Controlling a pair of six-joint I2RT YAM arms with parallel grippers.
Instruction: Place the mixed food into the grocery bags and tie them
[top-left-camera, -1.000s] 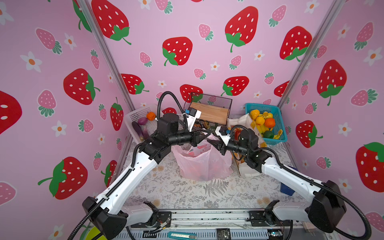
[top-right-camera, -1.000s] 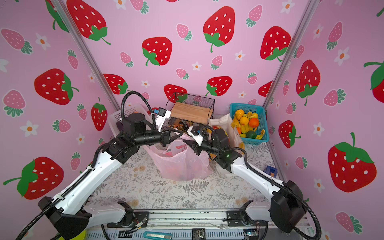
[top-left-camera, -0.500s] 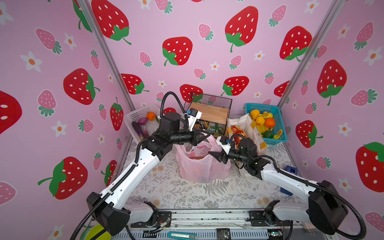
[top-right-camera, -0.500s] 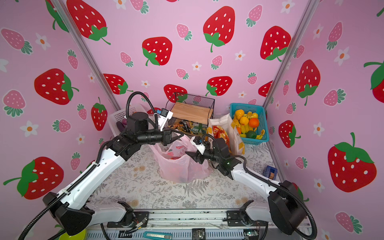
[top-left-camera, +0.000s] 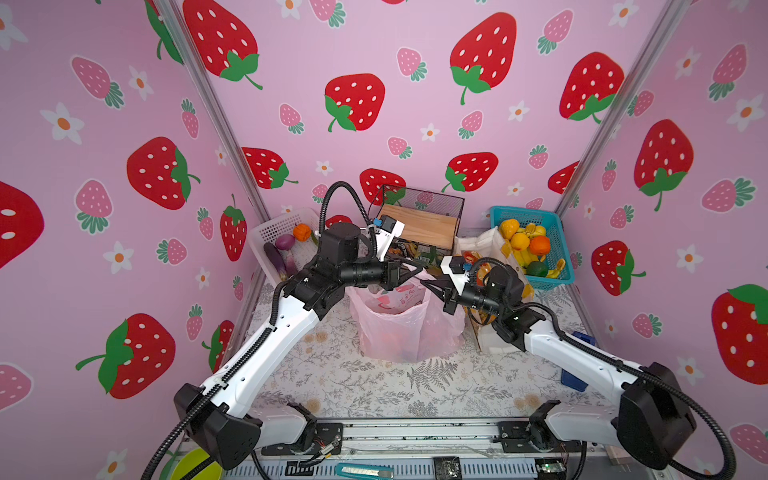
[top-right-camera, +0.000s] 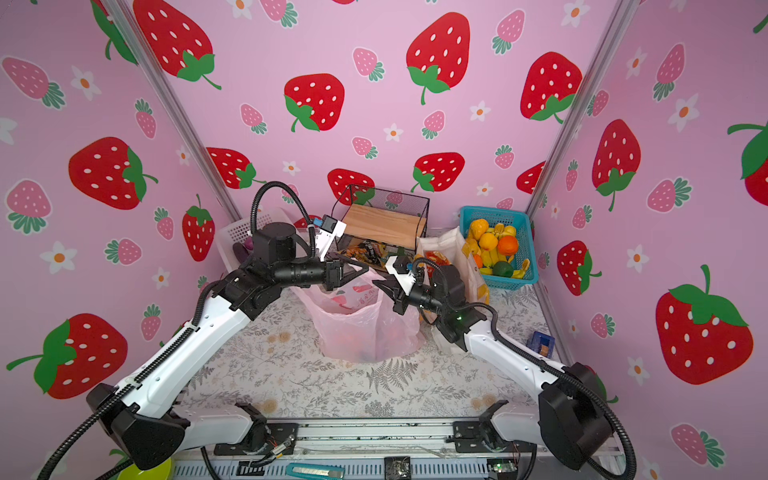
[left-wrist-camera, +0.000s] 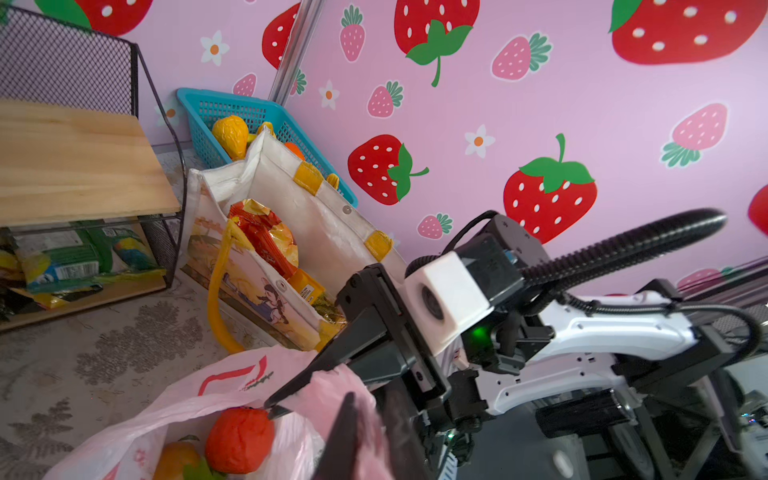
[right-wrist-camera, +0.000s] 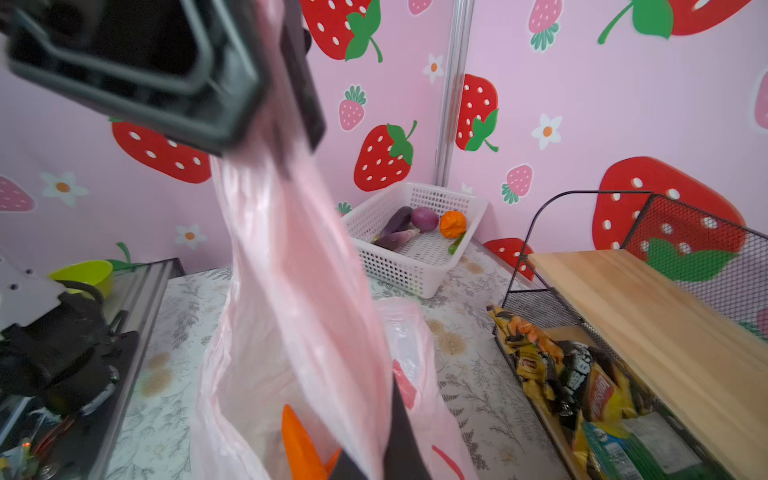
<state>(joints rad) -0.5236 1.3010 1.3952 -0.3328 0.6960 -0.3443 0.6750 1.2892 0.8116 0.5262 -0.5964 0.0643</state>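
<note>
Lifted a little from where it hung half a second ago, the right gripper (top-left-camera: 424, 284) (left-wrist-camera: 274, 409) now sits at the right rim of the pink bag (top-left-camera: 395, 332) (left-wrist-camera: 199, 399), with its jaws pinched together on a fold of the thin film. The bag stands at the middle of the table (top-left-camera: 374, 386) with its mouth pulled open between the two arms.

A red tomato (left-wrist-camera: 239, 440) and an orange carrot (right-wrist-camera: 299, 449) lie inside the bag.

From the opposite side, the left gripper (top-left-camera: 415, 269) (right-wrist-camera: 282, 104) reaches over the bag's mouth. A stretched band of the pink film runs up between its jaws, which stand slightly apart. Whether they actually clamp the film cannot be told.

Just to the right of the pink bag, the white tote (top-left-camera: 478, 243) (left-wrist-camera: 324, 216) stands open with a yellow handle (left-wrist-camera: 216, 299) drooping down its printed side. A red-orange snack packet (left-wrist-camera: 266, 241) pokes out of the top.

Behind the tote, a blue basket (top-left-camera: 557, 232) holds a pile of yellow and orange fruit. At the back left corner, a white basket (top-left-camera: 282, 226) (right-wrist-camera: 415, 270) holds purple vegetables and one orange piece. Between the two baskets stands a black wire shelf (top-left-camera: 424, 224) topped by a wooden board, with more snack bags (right-wrist-camera: 561, 374) underneath.
</note>
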